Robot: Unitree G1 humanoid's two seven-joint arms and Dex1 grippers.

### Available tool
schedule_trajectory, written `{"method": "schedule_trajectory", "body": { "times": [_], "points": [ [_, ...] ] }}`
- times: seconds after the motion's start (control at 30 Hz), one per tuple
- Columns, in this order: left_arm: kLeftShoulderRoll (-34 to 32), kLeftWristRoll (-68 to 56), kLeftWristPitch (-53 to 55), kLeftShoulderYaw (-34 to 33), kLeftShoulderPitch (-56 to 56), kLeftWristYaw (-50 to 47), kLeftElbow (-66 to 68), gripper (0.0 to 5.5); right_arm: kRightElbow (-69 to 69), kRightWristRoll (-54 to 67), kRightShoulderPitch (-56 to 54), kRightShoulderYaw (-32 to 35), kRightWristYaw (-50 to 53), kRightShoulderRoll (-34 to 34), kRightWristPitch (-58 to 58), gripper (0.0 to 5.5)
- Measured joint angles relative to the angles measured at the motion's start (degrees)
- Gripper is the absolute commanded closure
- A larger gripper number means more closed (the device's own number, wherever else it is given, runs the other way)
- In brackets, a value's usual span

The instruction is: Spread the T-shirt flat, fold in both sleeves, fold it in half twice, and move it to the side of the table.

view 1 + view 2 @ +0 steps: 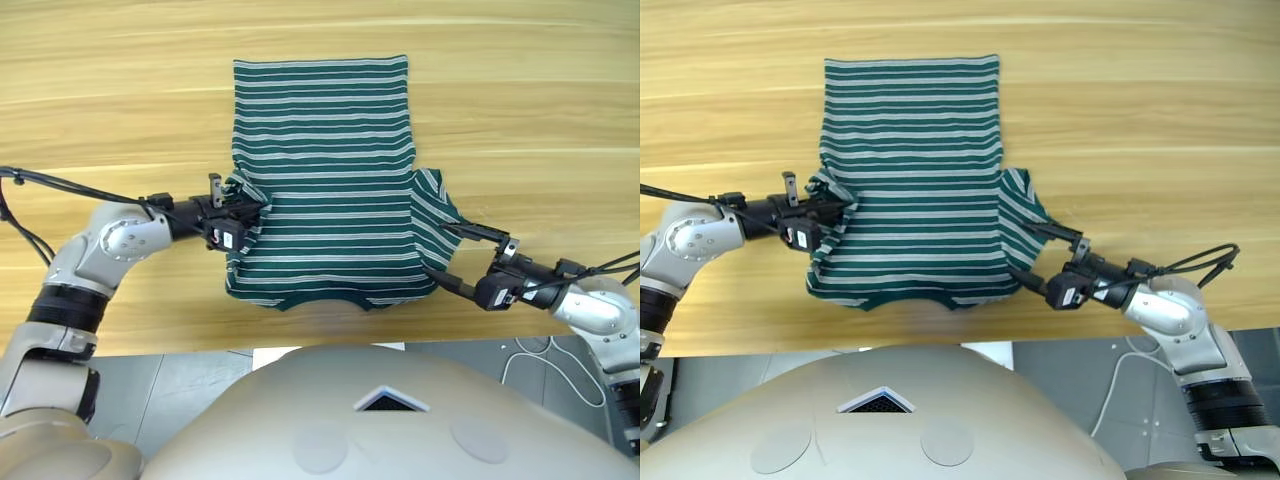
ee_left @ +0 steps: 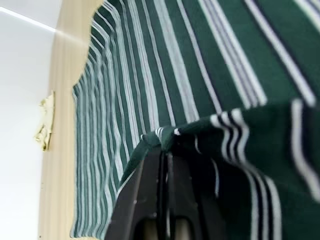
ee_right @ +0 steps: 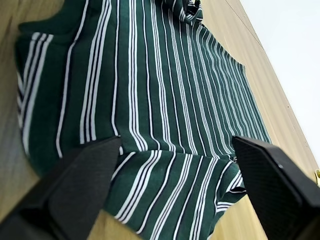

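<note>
The green striped T-shirt (image 1: 325, 170) lay on the wooden desk (image 1: 520, 100), its hem on the far side and its neckline close to the desk's near edge. The body was mostly flat, though the fabric rippled around both armpits.

The left pincer (image 1: 250, 212) sat at the shirt's left side, pressed together on the left sleeve (image 1: 240, 192). That sleeve was bunched and drawn in over the edge of the body. In the left wrist view the dark fingers (image 2: 150, 185) met with no gap, and a fold of striped cloth draped over their tips, so exactly how much fabric they gripped could not be made out.

The right pincer (image 1: 434, 247) was spread wide just beside the right sleeve (image 1: 436, 200). One finger was against the sleeve's lower edge and the other near the shirt's side seam. Whether either finger actually touched the cloth was hard to tell. In the right wrist view both fingers (image 3: 80, 180) were cut off at the frame's edge, with the sleeve between them.

A small yellowish scrap (image 2: 45, 122) showed beyond the desk's edge, too blurred to identify.
</note>
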State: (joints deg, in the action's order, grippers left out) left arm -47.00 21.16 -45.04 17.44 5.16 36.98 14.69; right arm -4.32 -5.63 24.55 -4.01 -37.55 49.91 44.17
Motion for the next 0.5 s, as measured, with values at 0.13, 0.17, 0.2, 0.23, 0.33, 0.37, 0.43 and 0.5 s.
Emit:
{"method": "schedule_trajectory", "body": {
  "times": [0.13, 0.17, 0.2, 0.23, 0.33, 0.37, 0.43, 0.5],
  "points": [
    [1.68, 0.0, -0.05, 0.23, 2.09, -0.49, 0.31, 5.48, 0.0, 0.0, 0.0, 0.0, 0.0, 0.0, 0.0, 1.39],
    [1.89, 0.05, -0.04, 0.27, 2.26, -0.49, 0.52, 5.48, 0.0, 0.01, 0.0, 0.0, 0.0, 0.0, 0.0, 1.39],
    [2.08, 0.63, 0.0, 0.42, 2.3, -0.55, 0.81, 5.48, -0.01, 0.01, -0.01, 0.01, 0.0, 0.0, 0.0, 1.39],
    [2.23, 1.51, 0.09, 0.84, 2.36, -0.61, 1.36, 5.48, -0.01, 0.03, -0.01, 0.01, -0.01, 0.0, 0.0, 1.39],
    [3.32, 3.53, 0.12, 1.78, 3.22, -1.67, 3.1, 5.48, -0.01, 0.04, -0.01, 0.03, -0.02, 0.01, 0.0, 1.39],
    [3.52, 3.53, 0.1, 1.98, 3.61, -1.73, 3.52, 5.48, -0.01, 0.04, 0.0, 0.03, -0.03, 0.01, 0.01, 1.39],
    [3.78, 3.5, 0.02, 2.39, 3.8, -1.67, 3.69, 5.48, -0.02, 0.04, 0.01, 0.03, -0.03, 0.01, 0.0, 1.39],
    [3.83, 3.49, 0.0, 2.99, 3.78, -1.44, 4.06, 5.48, -0.07, 0.05, 0.02, 0.03, -0.03, 0.02, 0.0, 1.39]
  ]
}}
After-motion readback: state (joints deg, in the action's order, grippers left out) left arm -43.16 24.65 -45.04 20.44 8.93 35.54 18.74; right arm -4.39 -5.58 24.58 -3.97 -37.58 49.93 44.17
